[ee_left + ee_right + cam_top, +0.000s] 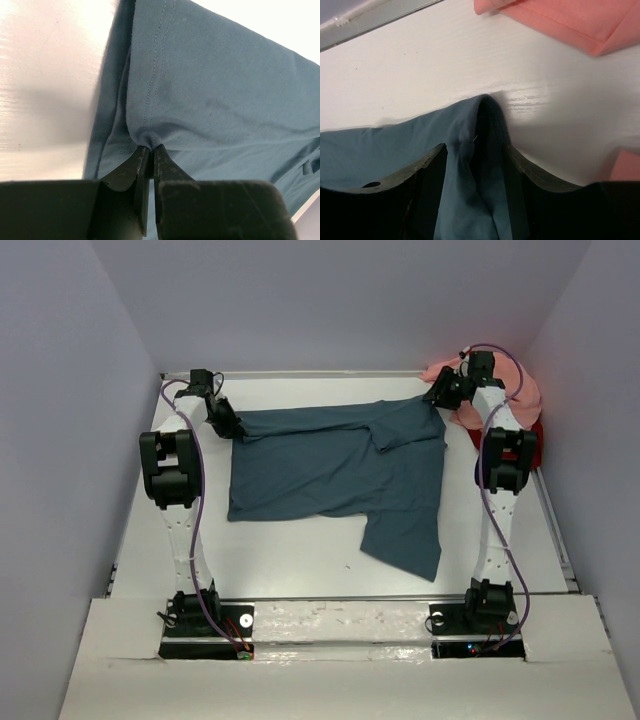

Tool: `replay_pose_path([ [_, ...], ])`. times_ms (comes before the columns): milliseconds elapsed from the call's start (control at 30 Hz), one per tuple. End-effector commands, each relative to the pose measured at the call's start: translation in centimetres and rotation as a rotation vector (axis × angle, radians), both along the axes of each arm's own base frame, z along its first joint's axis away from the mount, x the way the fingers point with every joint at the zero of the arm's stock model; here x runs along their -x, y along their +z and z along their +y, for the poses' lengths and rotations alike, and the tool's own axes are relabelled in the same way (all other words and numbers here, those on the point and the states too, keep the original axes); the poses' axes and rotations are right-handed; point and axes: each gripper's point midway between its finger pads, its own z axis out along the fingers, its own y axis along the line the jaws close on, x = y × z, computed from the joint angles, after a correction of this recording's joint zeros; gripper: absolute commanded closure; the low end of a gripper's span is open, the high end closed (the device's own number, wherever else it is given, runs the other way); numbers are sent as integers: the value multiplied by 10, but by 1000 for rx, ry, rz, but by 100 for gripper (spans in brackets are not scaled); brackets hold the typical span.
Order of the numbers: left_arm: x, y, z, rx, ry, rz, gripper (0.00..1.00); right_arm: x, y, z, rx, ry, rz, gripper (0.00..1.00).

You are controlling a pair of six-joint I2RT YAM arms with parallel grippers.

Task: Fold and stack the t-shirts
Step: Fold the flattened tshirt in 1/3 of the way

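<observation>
Left jaws pinch one far corner of the teal t-shirt [320, 465], right jaws spread around the other, seemingly to stretch it.

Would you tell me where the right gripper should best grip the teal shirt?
The raised fold at the far right corner of the teal shirt, from above: it stands as a ridge between the right gripper's open jaws, and the left gripper pinches the far left hem, so the edge should lift evenly.
</observation>
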Motion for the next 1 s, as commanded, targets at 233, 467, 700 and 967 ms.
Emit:
replay_pose_path([
  [233,2,34,2,-3,-15,-50,86,-34,28,5,-45,-9,-135,100],
  [467,-2,36,4,2,-10,-54,86,-29,45,2,-19,-18,-149,100],
  [700,-12,46,12,-1,1,-76,86,-19,58,3,-20,-18,-135,100],
  [967,-19,52,30,0,32,-94,86,-2,69,2,-2,-19,-105,100],
])
